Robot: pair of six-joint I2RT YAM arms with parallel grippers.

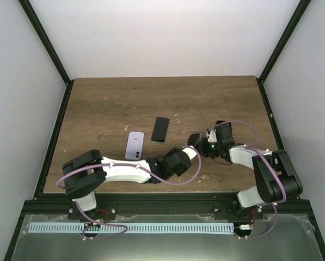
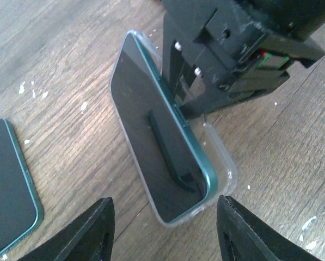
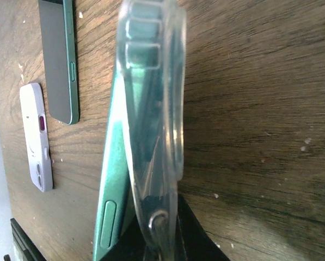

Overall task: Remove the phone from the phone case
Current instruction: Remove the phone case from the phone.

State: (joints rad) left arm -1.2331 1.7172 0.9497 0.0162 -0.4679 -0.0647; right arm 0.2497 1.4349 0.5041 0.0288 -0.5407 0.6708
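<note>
Glass and metal make the phone [image 2: 151, 130] stiff, slick and breakable, while the clear case [image 2: 223, 163] is soft and bends. Both stand tilted on a long edge on the table [image 2: 59, 60], right of centre, with the green frame already out of the case along one side. Right gripper [image 3: 157, 243] pinches the case rim. Left gripper [image 2: 165, 215] hangs half open just before the phone's lower end, touching nothing. Best hold, I judge, is across the freed green edges — firm, never on the screen.
</note>
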